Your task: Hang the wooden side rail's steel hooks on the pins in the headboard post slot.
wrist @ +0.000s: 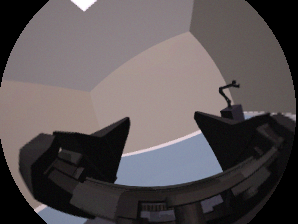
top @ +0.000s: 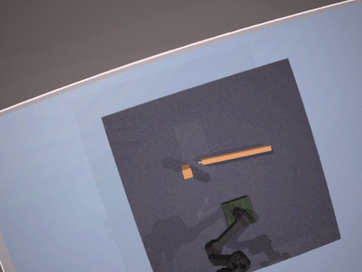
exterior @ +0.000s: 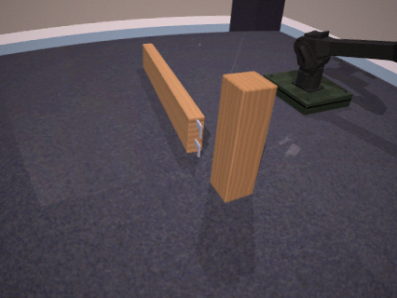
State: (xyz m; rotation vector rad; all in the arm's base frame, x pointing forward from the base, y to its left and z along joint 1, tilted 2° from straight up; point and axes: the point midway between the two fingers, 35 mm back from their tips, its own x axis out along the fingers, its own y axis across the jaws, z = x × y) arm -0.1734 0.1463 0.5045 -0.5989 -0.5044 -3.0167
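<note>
The wooden side rail [top: 238,155] [exterior: 170,93] lies on its narrow edge on the dark mat. Two steel hooks, an upper one [exterior: 198,128] and a lower one [exterior: 198,148], stick out of its end nearer the post. The headboard post [top: 187,172] [exterior: 244,135] stands upright just beyond that end, with a gap between hooks and post. The post's slot and pins are hidden. My gripper [wrist: 162,117] is open and empty, its fingers wide apart. It is far from rail and post, on the other side of the arm's base; the wrist view shows walls, floor and a dark block with an arm-like shape on top beyond it.
The arm's green base plate [top: 228,206] [exterior: 303,103] is fixed on the mat [top: 263,98] [exterior: 93,209], to one side of the rail and post. The folded arm [top: 227,233] [exterior: 359,47] reaches away from them. A dark block [exterior: 256,16] stands behind the mat.
</note>
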